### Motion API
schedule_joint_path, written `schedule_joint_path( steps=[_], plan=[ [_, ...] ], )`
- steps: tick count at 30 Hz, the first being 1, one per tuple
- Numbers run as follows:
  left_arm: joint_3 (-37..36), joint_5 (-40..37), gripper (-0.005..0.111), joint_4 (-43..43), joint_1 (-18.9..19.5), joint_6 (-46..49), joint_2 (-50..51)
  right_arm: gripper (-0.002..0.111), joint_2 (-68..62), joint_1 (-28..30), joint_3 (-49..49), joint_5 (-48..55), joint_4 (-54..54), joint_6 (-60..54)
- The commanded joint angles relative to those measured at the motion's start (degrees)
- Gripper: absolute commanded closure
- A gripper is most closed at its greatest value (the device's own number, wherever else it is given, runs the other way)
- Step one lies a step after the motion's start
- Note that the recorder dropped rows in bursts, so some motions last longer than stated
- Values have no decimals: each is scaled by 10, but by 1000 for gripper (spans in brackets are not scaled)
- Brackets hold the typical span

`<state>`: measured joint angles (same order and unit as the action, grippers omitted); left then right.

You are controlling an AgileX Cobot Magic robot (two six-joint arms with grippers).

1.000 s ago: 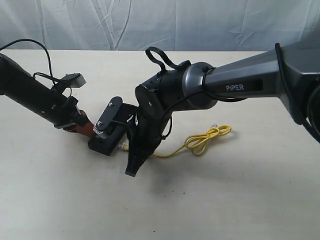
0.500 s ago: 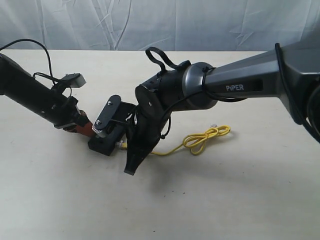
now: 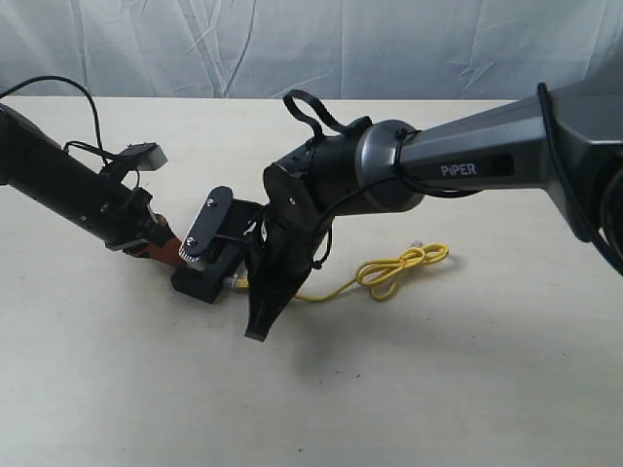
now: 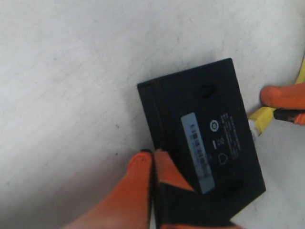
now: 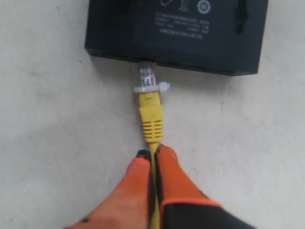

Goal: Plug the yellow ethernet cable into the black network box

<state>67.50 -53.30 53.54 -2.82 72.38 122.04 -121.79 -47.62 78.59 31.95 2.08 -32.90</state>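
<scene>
The table (image 3: 438, 389) is pale cream and dull, with a few tiny dark specks. It fills the scene. At the far side hangs a wrinkled pale sheet (image 3: 195, 49) that hides the rest of the room. Soft gray shadows lie on the table under the arms.

The box (image 3: 200, 282) is black and flat. It lies on the table, left of the middle. A pale label (image 4: 196, 152) is on its top.

The left gripper (image 4: 152, 155) has orange fingers. It is at the left end of the box. Its jaws are almost together and pinch the edge of the box.

The cable (image 3: 399, 268) is yellow and lies on the table to the right of the box. It makes a loose loop well to the right, and its far end lies just past the loop.

The right gripper (image 5: 151, 155) has orange fingers too. Its jaws are squeezed tight on the cable, just behind the yellow boot. The clear plug (image 5: 147, 76) points at the side of the box and its tip touches it. I cannot tell how far in it has gone.
</scene>
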Motion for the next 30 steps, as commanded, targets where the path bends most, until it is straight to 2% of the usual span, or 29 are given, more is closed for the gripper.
schedule_joint_path(
  steps=[1,7,17,22,30],
  plan=[
    [-2,-1,107,-18,-4,2,7,109,9,1,-1,-8,-1,-5],
    [-2,-2,107,-18,-4,2,7,109,9,1,-1,-15,2,-5],
    [-2,-30,107,-8,-4,0,7,109,9,1,-1,-34,119,64],
    [-2,-32,107,-8,-4,0,7,109,9,1,-1,-22,107,96],
    [-2,-30,107,-10,-1,-4,7,109,9,1,-1,-7,29,180]
  ],
)
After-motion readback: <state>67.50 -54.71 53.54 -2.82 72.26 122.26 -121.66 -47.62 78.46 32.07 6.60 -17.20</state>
